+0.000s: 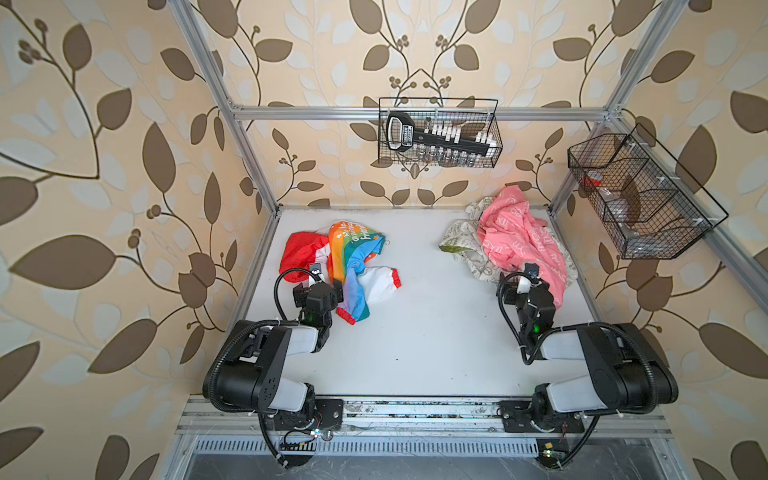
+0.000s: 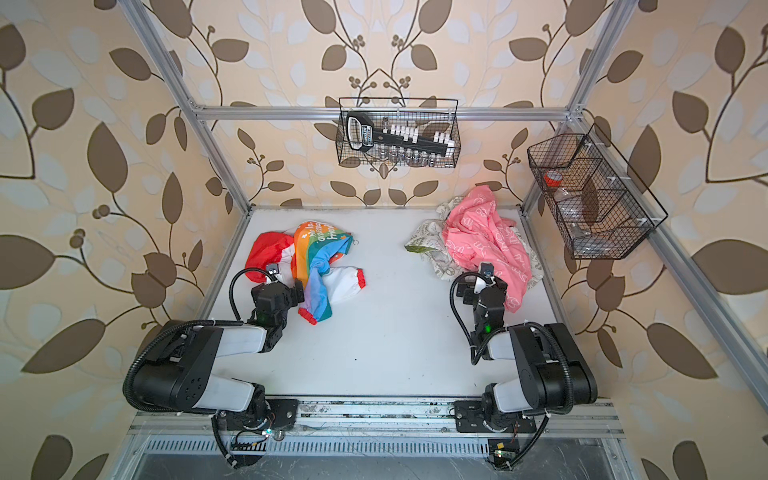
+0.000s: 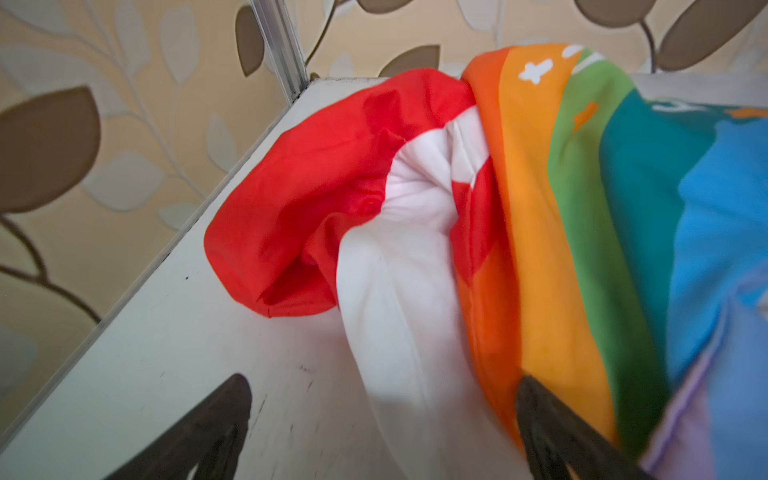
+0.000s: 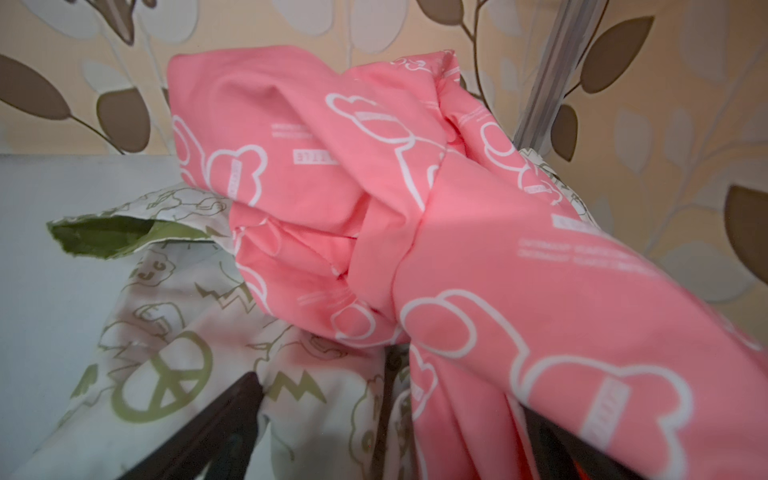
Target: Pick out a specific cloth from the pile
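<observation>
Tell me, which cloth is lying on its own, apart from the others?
The rainbow-striped cloth, on the left of the table. The pink cloth and the cream printed cloth are heaped together at the far right.

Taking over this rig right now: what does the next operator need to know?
Left gripper: open, jaws astride a fold of the rainbow cloth.
Right gripper: open, against the pile, with the pink cloth draped over one side of it.
The rainbow cloth lies on the left of the table, apart from the pile at right rear.
Done: rainbow cloth is out of the pile.
Left: probably just backing both arms away.
</observation>
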